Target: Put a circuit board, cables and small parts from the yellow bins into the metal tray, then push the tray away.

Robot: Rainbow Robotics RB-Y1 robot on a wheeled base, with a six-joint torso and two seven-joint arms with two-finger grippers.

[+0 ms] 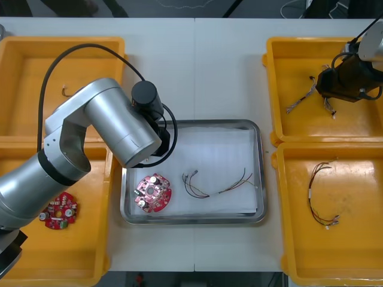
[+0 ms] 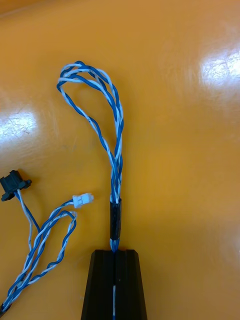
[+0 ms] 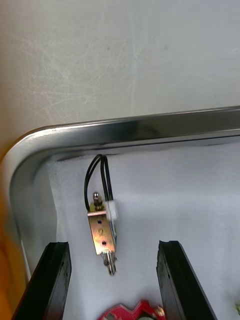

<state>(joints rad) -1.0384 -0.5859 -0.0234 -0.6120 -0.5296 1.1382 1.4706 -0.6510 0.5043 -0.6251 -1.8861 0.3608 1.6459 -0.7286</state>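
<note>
My left gripper [image 3: 114, 244] is open, low over the far left corner of the metal tray [image 3: 125, 132]. A small metal part [image 3: 102, 232] with looped black wires lies on the white lining between its fingers, free of them. A round red circuit board [image 1: 153, 192] and a thin cable [image 1: 218, 182] lie in the tray [image 1: 260, 173]. In the front view my left arm [image 1: 119, 125] hides that corner. My right gripper [image 2: 115, 252] is shut on the black-sleeved end of a twisted blue and white cable [image 2: 100, 100] in the far right yellow bin [image 1: 281, 128].
A second blue and white cable [image 2: 40, 235] lies beside the held one. The near right bin [image 1: 287, 239] holds a red and yellow cable [image 1: 320, 191]. Another circuit board [image 1: 60, 210] lies in the near left bin, and a small item [image 1: 64, 91] in the far left bin.
</note>
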